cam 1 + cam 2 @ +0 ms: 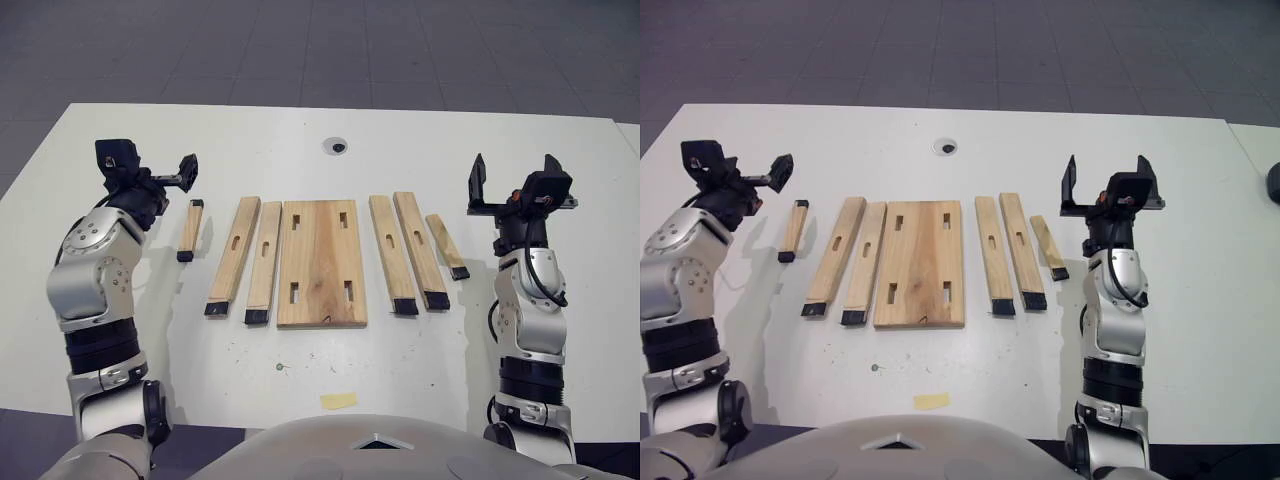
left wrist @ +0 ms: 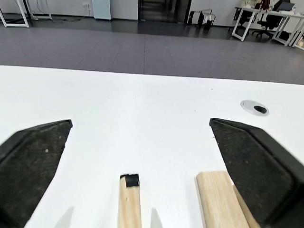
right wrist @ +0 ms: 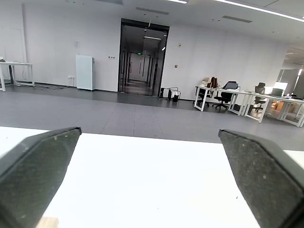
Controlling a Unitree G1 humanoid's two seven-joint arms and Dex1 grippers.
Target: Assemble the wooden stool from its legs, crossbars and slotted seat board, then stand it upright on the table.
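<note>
The left gripper (image 1: 150, 164) is hovering released and empty, far left of the seat board (image 1: 322, 262), beyond a short crossbar (image 1: 190, 230). Slotted legs (image 1: 233, 255) are lying on both sides of the board. The right gripper (image 1: 513, 178) is hanging released to its far right. Assembly is seemingly not begun, and the next move is calling for grasping the left crossbar.

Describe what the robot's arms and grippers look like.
Both arms, left arm and right arm, have rounded silver-grey shells with black bands at the joints. A black cable loops along the right forearm, with a small orange mark near its wrist. The left gripper and right gripper are black, with two wedge-shaped fingers faced in rough dark pads.
</note>
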